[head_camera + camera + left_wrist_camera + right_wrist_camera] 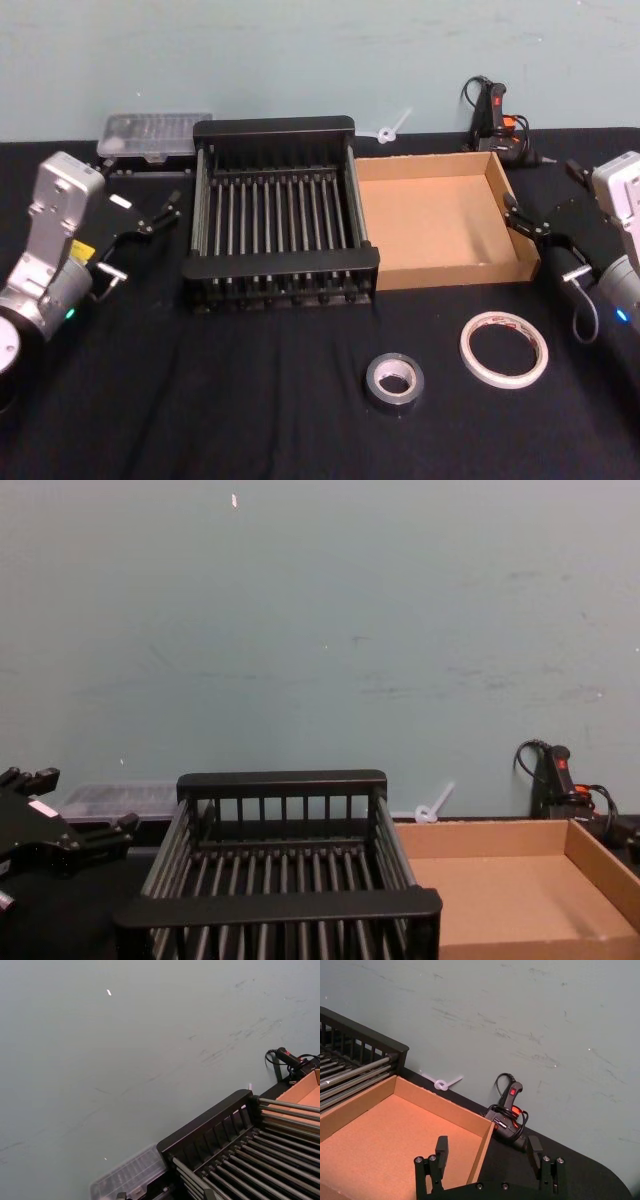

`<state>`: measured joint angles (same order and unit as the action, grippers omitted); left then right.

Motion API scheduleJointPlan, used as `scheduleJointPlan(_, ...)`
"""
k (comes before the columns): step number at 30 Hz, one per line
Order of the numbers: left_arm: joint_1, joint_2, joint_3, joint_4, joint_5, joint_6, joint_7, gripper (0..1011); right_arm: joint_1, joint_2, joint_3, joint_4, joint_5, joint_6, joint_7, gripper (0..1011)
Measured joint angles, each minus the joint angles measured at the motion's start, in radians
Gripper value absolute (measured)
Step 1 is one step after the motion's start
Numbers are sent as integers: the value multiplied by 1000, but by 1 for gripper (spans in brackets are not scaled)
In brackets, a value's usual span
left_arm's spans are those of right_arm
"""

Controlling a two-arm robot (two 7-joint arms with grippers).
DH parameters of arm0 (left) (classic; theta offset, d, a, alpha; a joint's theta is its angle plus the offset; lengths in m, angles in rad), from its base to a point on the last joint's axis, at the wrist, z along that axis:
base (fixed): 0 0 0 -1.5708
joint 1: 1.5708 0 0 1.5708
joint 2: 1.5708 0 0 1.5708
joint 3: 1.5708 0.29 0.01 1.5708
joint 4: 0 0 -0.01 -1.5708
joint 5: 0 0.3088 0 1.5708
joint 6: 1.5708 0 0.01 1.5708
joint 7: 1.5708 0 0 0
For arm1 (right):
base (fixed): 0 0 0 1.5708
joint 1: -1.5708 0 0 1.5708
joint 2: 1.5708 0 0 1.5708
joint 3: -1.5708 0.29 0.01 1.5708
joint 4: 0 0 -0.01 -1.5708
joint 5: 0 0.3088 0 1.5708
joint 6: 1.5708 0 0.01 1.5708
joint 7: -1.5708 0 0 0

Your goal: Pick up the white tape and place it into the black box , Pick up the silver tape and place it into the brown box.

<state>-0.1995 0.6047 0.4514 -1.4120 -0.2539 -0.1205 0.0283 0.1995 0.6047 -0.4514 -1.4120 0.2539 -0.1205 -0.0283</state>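
Observation:
The white tape (504, 348), a thin wide ring, lies flat on the black cloth at the front right. Left of it lies the smaller silver tape (394, 380). Behind them stands the black box (275, 127), a slatted crate with nothing inside. The brown box (430, 220) sits against its right side, also holding nothing. My left gripper (168, 212) hovers open just left of the crate. Over the brown box's right wall my right gripper (512, 215) is open too, its fingers (442, 1146) spread above the cardboard corner (485, 1130). Both grippers are far from the tapes.
A clear plastic case (155, 135) lies behind the crate's left corner. A black corded tool with a red switch (492, 110) rests behind the brown box, beside a small white plastic piece (392, 130). A pale wall closes the back.

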Motion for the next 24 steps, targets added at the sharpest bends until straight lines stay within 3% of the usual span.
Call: scheduleJointPlan(24, 0, 0, 0, 0, 0, 0, 0, 1001, 0, 0, 0, 0, 0, 0, 0, 1003)
